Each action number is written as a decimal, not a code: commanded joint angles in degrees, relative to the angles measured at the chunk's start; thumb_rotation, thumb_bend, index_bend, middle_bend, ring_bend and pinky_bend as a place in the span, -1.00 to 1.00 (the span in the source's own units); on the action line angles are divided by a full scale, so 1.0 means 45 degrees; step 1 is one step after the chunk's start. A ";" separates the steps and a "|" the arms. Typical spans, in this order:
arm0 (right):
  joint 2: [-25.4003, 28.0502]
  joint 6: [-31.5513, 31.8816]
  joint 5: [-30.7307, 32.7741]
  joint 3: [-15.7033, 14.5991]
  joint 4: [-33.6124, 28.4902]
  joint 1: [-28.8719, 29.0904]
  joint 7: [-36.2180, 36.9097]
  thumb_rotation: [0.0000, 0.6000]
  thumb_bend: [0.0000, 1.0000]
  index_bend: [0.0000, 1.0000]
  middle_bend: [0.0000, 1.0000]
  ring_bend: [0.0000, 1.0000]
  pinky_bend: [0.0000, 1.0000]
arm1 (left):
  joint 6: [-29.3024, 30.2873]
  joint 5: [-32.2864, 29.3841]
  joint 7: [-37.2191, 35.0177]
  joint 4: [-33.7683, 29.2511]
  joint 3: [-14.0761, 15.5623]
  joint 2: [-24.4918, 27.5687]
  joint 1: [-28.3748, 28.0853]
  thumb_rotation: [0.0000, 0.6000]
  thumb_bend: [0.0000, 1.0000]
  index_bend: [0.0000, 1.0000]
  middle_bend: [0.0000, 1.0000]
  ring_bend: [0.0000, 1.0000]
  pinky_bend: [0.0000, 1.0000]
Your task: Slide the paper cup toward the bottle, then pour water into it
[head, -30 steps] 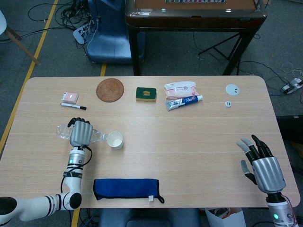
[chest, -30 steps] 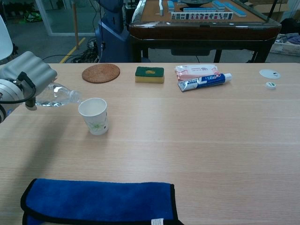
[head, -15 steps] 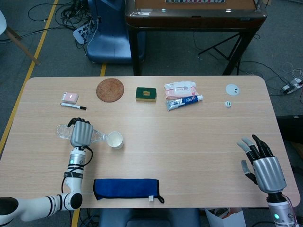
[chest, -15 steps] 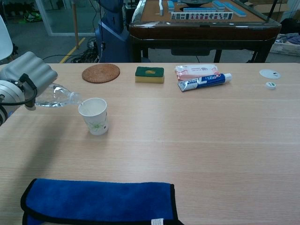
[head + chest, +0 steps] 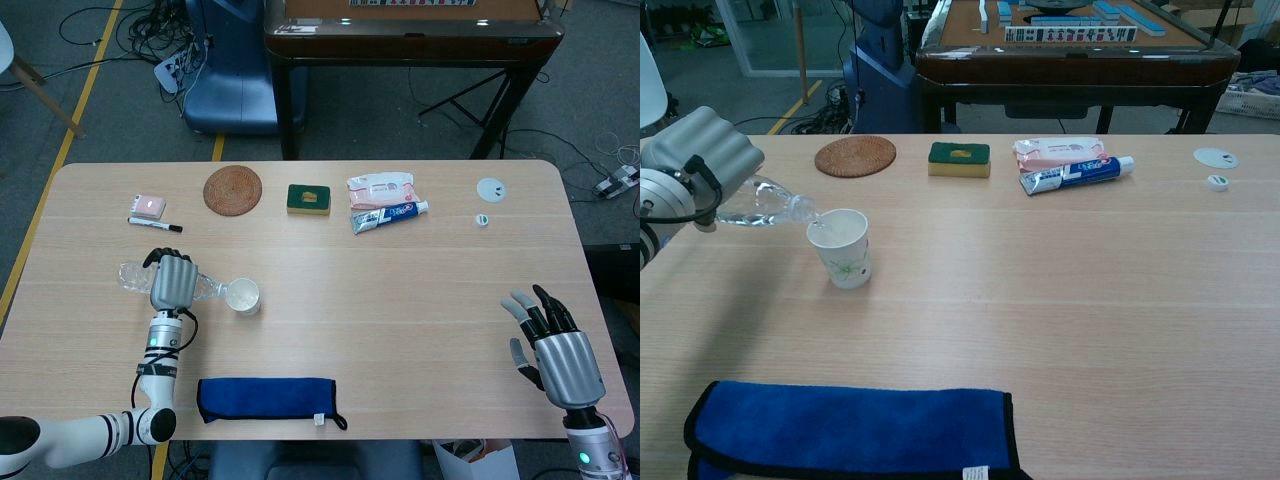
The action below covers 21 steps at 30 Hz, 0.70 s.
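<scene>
A white paper cup (image 5: 243,296) (image 5: 841,248) with a green print stands upright on the left part of the table. My left hand (image 5: 170,280) (image 5: 697,165) grips a clear plastic water bottle (image 5: 131,276) (image 5: 764,203), tipped nearly flat with its open neck over the cup's left rim. A thin stream of water runs into the cup in the chest view. My right hand (image 5: 556,345) hovers open near the table's front right corner, fingers spread, holding nothing; the chest view does not show it.
A blue cloth (image 5: 268,397) (image 5: 850,431) lies at the front edge. Along the far side sit a marker (image 5: 155,224), woven coaster (image 5: 233,189), green sponge (image 5: 309,199), wipes pack (image 5: 379,186), toothpaste tube (image 5: 391,215), and a bottle cap (image 5: 481,220) beside a white disc (image 5: 490,188).
The bottle's neck has edged slightly closer over the cup's rim and water now runs in. The right hand has barely moved.
</scene>
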 commanded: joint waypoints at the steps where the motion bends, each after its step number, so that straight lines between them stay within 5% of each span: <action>1: 0.0004 -0.0003 0.0001 -0.0002 -0.0001 -0.0001 0.0006 1.00 0.04 -0.55 -0.64 -0.92 -0.62 | 0.0018 -0.0008 0.0083 -0.0019 0.0009 -0.0012 -0.0002 1.00 -1.00 0.11 0.17 -0.15 0.00; 21: 0.0082 0.0021 0.0079 0.0020 -0.0102 -0.0045 0.0035 1.00 0.04 -0.55 -0.64 -0.92 -0.62 | 0.0079 -0.0061 0.0558 0.0008 -0.0061 -0.0192 -0.0123 1.00 -1.00 0.13 0.17 -0.15 0.00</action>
